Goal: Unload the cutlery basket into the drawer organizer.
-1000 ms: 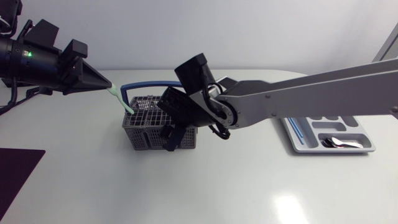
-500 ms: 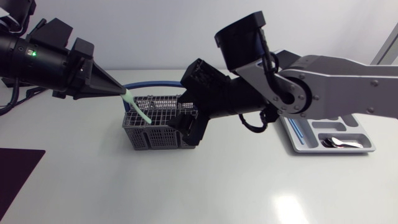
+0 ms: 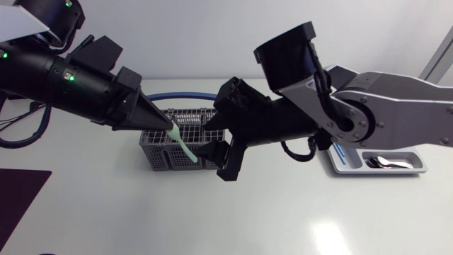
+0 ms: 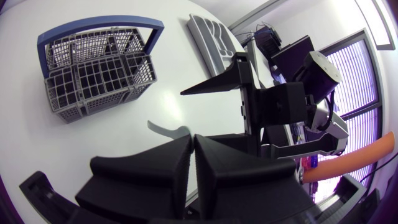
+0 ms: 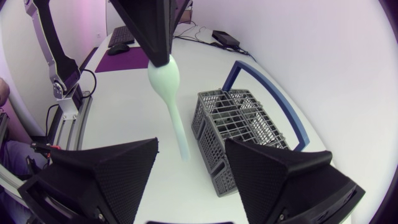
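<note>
The left gripper [image 3: 170, 128] is clamped on the bowl end of a pale green spoon [image 3: 185, 147], above the grey cutlery basket [image 3: 156, 152] near the far edge of the table [image 3: 283, 212]. The right gripper [image 3: 221, 159] stands wide apart, with the spoon's handle tip seemingly just between its fingers, not touching them. The drawer organizer [image 3: 389, 171] lies by the right edge.

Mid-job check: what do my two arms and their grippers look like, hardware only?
The left arm shows matte black housings with small green lights. The right arm has silver-grey links, black joints and a looped black cable at the wrist. The left gripper and right gripper are matte black with broad wedge-shaped fingers; the right's carry a fine grid texture.
</note>
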`<state>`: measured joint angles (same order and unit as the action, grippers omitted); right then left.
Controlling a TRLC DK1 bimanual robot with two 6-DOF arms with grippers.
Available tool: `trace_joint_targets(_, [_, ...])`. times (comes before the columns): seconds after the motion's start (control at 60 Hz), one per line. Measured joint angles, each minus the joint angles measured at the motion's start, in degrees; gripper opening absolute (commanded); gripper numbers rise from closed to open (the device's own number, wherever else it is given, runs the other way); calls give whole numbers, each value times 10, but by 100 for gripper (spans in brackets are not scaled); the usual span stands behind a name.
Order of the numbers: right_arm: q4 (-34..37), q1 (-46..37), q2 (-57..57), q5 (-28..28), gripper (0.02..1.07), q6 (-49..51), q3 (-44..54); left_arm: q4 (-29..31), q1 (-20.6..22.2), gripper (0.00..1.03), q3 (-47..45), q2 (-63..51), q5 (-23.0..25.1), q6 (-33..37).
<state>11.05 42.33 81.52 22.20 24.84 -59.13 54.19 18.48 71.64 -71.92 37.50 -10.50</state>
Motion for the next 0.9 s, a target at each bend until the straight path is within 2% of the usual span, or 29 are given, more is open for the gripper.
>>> trace_joint_targets(0.067, [1, 2, 0, 5, 61, 0, 1, 0, 7, 8, 0, -1, 0, -2])
trace_joint_targets(0.217, [1, 14, 0, 7, 60, 0, 3, -1, 20, 8, 0, -6, 0, -7])
trace_joint_targets(0.533, [-1, 30, 0, 12, 38, 0, 3, -12, 32, 8, 0, -17, 0, -19])
trace_joint_targets(0.717, [-3, 30, 4, 13, 38, 0, 4, -13, 35, 8, 0, -18, 0, -26])
trace_joint_targets(0.8, [-6, 31, 8, 16, 29, 0, 4, -13, 35, 8, 0, -18, 0, -29])
trace_joint_targets(0.9, [-9, 31, 11, 16, 29, 0, 4, -13, 35, 8, 0, -18, 0, -30])
